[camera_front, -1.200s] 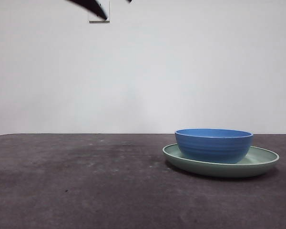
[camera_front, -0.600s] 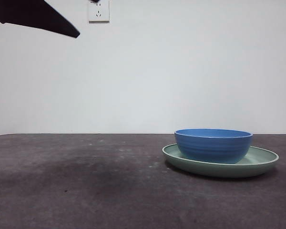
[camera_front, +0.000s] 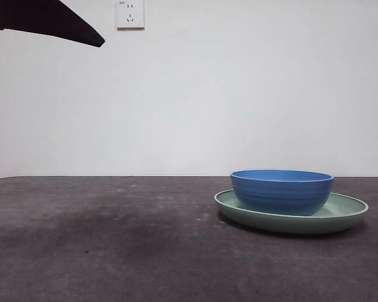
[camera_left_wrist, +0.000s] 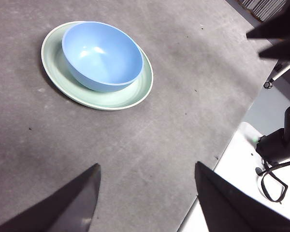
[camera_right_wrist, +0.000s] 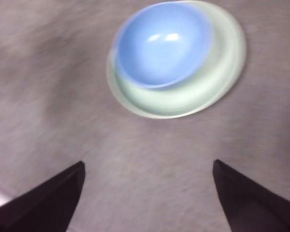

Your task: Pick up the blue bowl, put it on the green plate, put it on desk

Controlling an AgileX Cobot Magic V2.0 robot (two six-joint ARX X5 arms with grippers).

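The blue bowl (camera_front: 282, 190) sits in the green plate (camera_front: 349, 211), off-centre toward one side of it, on the right part of the desk (camera_front: 113, 245). Both show in the left wrist view (bowl (camera_left_wrist: 101, 55), plate (camera_left_wrist: 135, 94)) and, blurred, in the right wrist view (bowl (camera_right_wrist: 162, 43), plate (camera_right_wrist: 203, 92)). My left gripper (camera_left_wrist: 147, 165) is open and empty, high above the desk and well away from the plate. My right gripper (camera_right_wrist: 148, 163) is open and empty, also high and apart from the plate.
A black arm tip (camera_front: 50, 19) shows at the front view's top left corner; it is my left arm's. The other arm's dark jaws (camera_left_wrist: 278, 34) show in the left wrist view. The desk edge, a white surface and cables (camera_left_wrist: 273, 181) lie beside them. A wall socket (camera_front: 130, 14) is behind.
The black arm tip has moved from the top centre into the top left corner and looks larger. The bowl and plate have not moved.
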